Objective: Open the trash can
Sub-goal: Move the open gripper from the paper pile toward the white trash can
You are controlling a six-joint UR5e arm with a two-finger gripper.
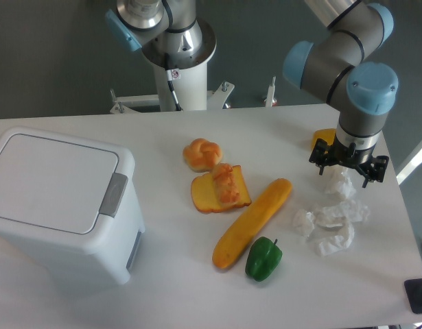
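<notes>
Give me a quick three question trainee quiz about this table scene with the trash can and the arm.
1. True or false: the trash can lid is shut.
2. Which lies nearest the gripper? A) green pepper B) crumpled paper C) bread roll
3. On which side of the picture does the trash can stand?

Key: 1 true. 2 B. 3 the left side, far from the gripper.

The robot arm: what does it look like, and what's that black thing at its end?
The arm is made of grey tubes joined by rounded joints with light blue caps. Its white column base carries a black cable and a small sticker. The black part is the gripper, a compact two-finger claw.
</notes>
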